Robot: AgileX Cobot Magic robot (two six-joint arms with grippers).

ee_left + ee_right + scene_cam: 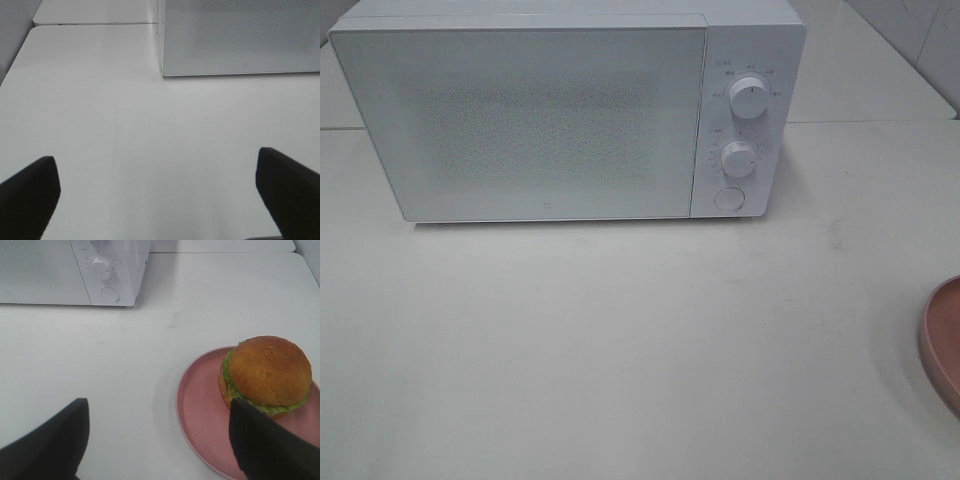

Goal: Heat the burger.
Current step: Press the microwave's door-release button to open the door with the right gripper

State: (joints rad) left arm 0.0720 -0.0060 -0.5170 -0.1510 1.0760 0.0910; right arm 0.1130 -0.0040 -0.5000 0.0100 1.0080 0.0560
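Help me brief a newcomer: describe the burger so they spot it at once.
Find the white microwave on the table. To its right, nearer the robot, lies a round pink plate. The burger sits on it: a golden-brown domed bun over green lettuce, the only food there.

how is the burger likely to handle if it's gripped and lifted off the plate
The burger is stacked layers under a domed top, so a side grip would probably squash or shift them. The top looks smooth, so it may slip. Sitting flat, it likely slides on the pink plate rather than rolls.
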